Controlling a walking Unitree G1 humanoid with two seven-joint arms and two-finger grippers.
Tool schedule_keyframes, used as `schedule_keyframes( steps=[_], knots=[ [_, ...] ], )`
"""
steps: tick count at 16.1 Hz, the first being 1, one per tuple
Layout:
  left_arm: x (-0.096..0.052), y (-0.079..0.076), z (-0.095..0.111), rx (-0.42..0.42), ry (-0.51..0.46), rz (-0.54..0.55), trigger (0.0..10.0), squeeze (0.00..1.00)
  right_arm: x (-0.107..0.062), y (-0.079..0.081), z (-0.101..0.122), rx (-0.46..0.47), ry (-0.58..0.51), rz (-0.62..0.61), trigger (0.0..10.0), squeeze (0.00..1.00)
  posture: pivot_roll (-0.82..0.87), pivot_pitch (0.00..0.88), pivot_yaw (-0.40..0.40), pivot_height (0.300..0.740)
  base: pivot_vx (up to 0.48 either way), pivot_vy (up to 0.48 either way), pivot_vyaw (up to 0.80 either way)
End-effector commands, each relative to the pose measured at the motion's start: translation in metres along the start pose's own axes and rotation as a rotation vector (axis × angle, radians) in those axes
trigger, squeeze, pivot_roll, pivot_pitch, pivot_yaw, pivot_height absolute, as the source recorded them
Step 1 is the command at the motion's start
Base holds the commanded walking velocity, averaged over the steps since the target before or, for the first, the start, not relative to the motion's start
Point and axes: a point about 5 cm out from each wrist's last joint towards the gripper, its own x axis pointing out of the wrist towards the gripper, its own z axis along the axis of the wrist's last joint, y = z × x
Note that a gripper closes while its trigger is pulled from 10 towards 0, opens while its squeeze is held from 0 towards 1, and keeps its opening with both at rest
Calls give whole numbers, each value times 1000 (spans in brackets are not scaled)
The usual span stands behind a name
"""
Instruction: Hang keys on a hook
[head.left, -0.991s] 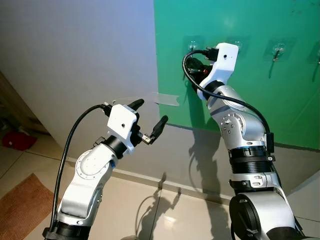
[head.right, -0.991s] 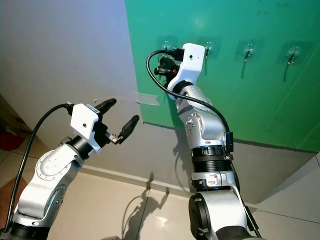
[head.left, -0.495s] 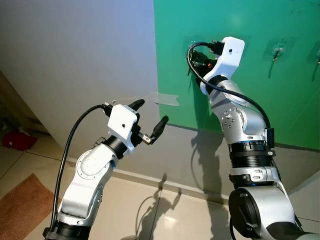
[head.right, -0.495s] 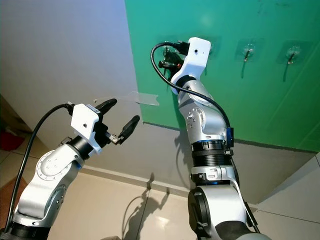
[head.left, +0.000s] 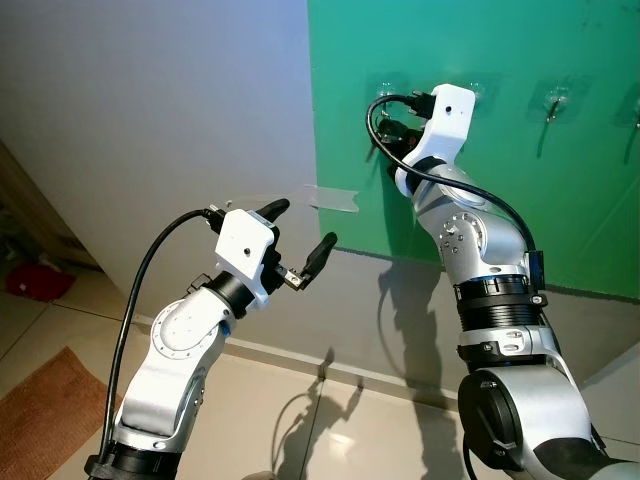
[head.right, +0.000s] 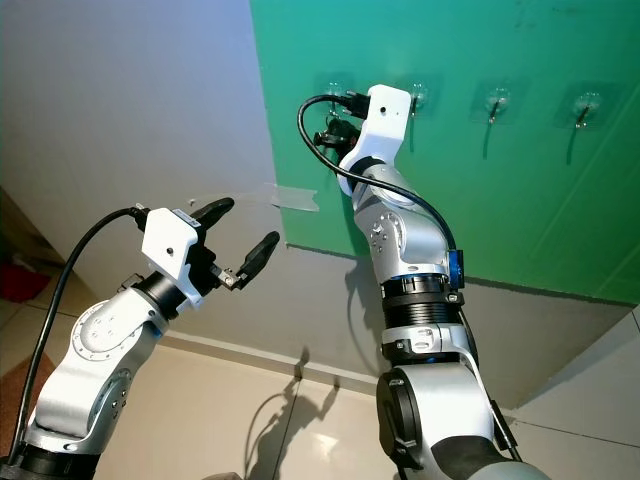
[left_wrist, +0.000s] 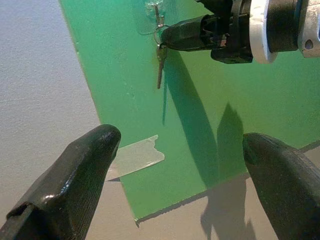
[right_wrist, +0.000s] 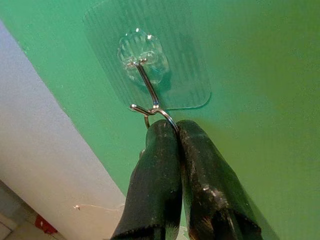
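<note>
The right tool is raised against the green board, directly below the leftmost clear adhesive hook of the row. Its two black fingers are pressed together, pinching the key ring just under the hook's metal prong; the ring appears to sit over the prong, although the wrist view does not settle whether it is fully seated. In the left wrist view, a single key hangs straight down from the ring, flat against the board, beside the right tool's fingertips. The left tool is held lower, in front of the grey wall, well apart from the hook; its fingers are spread wide and hold nothing. A strip of clear tape crosses the board's left edge onto the wall. Further hooks are mounted to the right along the board.
</note>
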Motion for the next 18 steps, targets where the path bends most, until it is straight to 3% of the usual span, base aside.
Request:
schedule_keyframes(
  steps=[1,6,7,8,12,13,14,17,18],
  knots=[
    [0,-1,2,11,-2,-17,10000,0,-1,-1,-15,-18,76,-15,10000,0,-9,0,66,740,0,0,0],
    [-1,-3,1,13,-2,-27,10000,0,-9,-5,-23,-46,84,-13,10000,0,-16,0,73,740,0,0,0],
    [-1,-3,1,13,-5,-27,10000,0,-11,-6,-21,-43,61,5,10000,137,-17,0,75,740,0,0,0],
    [-1,-3,1,12,-7,-28,10000,0,-13,-6,-19,-48,40,23,10000,1000,-20,0,78,740,0,0,0],
    [2,-3,1,10,-11,-28,10000,0,-20,-9,-19,-52,28,29,10000,1000,-29,0,81,740,0,0,0],
    [3,-3,0,7,-11,-22,10000,0,-23,-14,-23,-88,34,13,10000,1000,-32,0,78,740,0,0,0],
    [3,-2,0,5,-13,-7,10000,0,-28,-19,-27,-111,45,-3,10000,8,-35,0,78,740,0,0,0],
    [8,11,-9,35,43,109,10000,0,-47,-43,-33,-242,15,-74,10000,0,-50,0,64,740,0,0,0],
    [9,19,-15,24,57,194,10000,0,-63,-61,-40,-353,2,-130,10000,0,-78,0,60,740,0,0,0]
  ],
)
